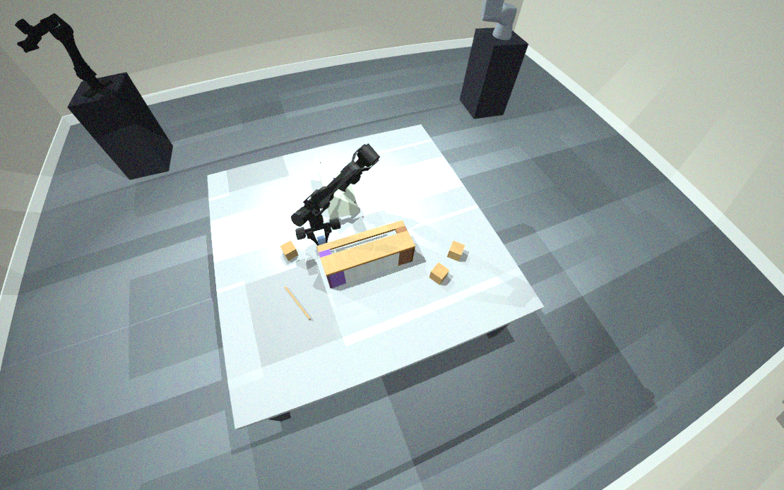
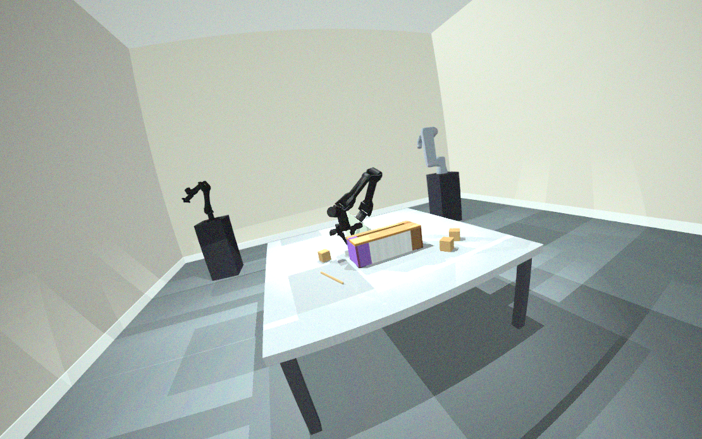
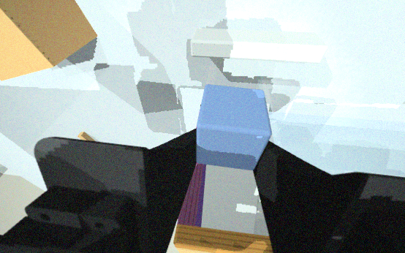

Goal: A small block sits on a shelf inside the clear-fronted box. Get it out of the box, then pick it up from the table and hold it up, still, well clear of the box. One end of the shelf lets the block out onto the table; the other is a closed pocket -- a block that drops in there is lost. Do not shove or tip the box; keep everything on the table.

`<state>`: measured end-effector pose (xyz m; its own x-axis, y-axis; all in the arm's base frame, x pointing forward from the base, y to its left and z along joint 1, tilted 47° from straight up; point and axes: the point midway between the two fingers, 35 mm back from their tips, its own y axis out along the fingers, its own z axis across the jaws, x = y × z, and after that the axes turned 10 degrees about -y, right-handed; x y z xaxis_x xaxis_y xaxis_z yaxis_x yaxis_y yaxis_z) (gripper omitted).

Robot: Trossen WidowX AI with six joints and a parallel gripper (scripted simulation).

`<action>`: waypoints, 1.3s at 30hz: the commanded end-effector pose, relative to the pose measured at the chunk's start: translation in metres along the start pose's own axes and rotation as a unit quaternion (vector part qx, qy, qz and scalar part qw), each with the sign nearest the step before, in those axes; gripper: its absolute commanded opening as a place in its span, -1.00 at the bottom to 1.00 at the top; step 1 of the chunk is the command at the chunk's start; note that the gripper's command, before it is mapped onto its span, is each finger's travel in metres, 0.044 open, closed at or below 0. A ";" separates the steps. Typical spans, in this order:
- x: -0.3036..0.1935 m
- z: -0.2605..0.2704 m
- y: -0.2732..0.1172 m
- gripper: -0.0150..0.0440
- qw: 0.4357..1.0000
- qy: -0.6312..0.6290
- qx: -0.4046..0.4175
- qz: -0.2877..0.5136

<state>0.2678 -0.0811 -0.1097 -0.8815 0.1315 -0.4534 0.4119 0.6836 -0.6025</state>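
The blue block point(image 3: 232, 126) is pinched between the gripper point(image 3: 230, 153) fingers, just off the purple end of the box point(image 1: 366, 258), above the table point(image 1: 383, 340).

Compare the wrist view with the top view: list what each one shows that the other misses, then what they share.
Only the wrist view shows the pincer shut on the blue block, a dark finger pressed to each side.

Only the top view shows the whole layout: two tan cubes to the right of the box, the thin stick, and the two black pedestals off the table.

Both show the tan cube nearest the pincer and the purple end of the box.
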 end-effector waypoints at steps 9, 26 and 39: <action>-0.014 -0.006 -0.050 -0.49 0.993 0.101 0.058 0.005; -0.015 -0.022 -0.103 -0.49 0.965 0.230 0.121 0.021; -0.015 -0.022 -0.103 -0.49 0.965 0.230 0.121 0.021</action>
<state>0.2340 -0.1373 -0.0267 -0.8501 0.4957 -0.1777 0.4446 0.4948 -0.7467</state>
